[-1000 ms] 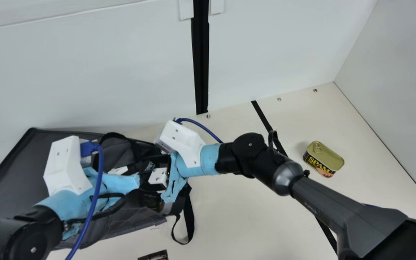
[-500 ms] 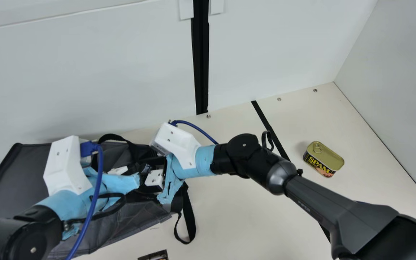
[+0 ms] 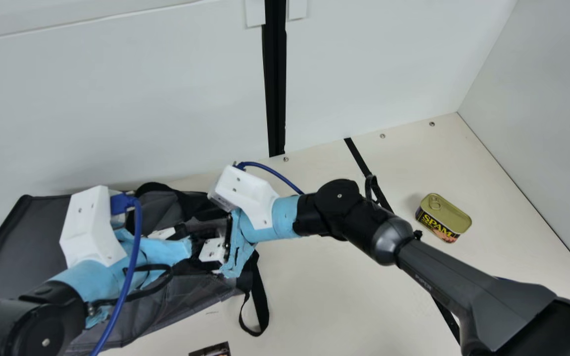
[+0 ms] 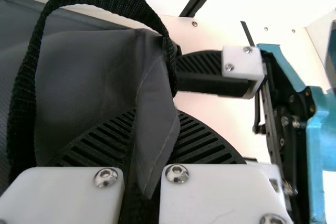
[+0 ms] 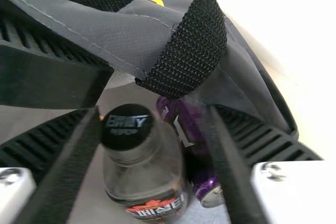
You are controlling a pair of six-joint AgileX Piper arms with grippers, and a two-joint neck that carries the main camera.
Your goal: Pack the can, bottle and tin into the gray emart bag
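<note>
**Bottle and can in the bag, tin still to pack**

Left gripper (image 4: 149, 140) is clamped on the bag's folded rim (image 4: 157, 119). Right gripper (image 5: 154, 113) is inside the mouth of the gray emart bag (image 3: 181, 294), fingers apart, either side of the bottle (image 5: 147, 174). Bottle is upright in the bag; can (image 5: 185, 127) is beside it, tilted. Tin (image 3: 443, 218) is on the table (image 3: 332, 296), well apart from the bag, toward the right arm's side.

Step looks like backing off the bottle. Keep the fingers wide, go up along the bottle's axis, no sideways drift or it tips. Left should hold the rim until right is out.

Edges: strap (image 5: 191, 45) loops over the bag mouth near right's fingers, snag risk. Left's finger (image 5: 47, 74) is close too. Wall (image 3: 141, 99) is behind the bag, so exit up, then toward the tin over the bare table between.
</note>
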